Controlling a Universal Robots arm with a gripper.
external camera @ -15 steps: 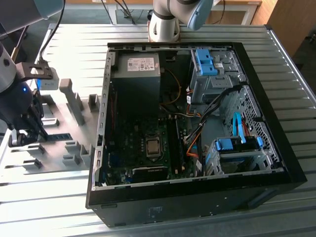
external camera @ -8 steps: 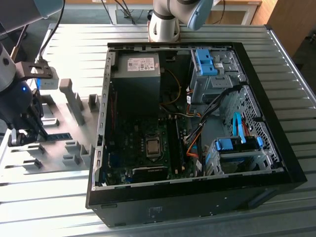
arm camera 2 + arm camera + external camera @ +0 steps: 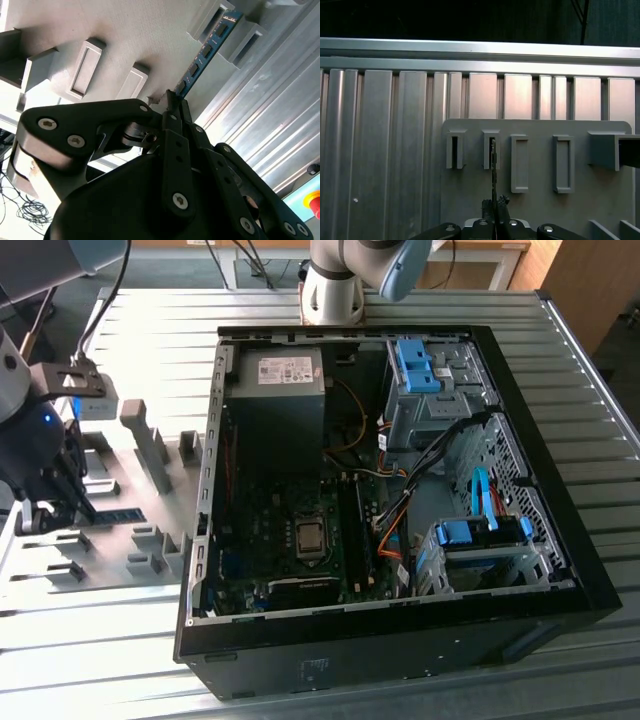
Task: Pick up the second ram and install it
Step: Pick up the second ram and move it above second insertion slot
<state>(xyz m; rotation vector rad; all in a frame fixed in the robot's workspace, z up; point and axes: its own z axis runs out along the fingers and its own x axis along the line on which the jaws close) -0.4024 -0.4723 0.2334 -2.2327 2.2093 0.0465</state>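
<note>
The tool (image 3: 173, 100) is closed on one end of the second ram (image 3: 206, 47). Its fingers clamp the board's flat faces, which holds the stick on edge. The ram's far end is free in the air above the raised blocks of the grey holder plate (image 3: 535, 200). In the exterior view the plate lies on the ribbed counter (image 3: 150, 330) at the frame's left, beside the open computer case (image 3: 350, 645), judged the destination.

Your ram (image 3: 206, 50) is a slim blue stick with black chips, held on edge in the air above the holder (image 3: 125, 30), its near end pinched by the claw (image 3: 175, 97).
</note>
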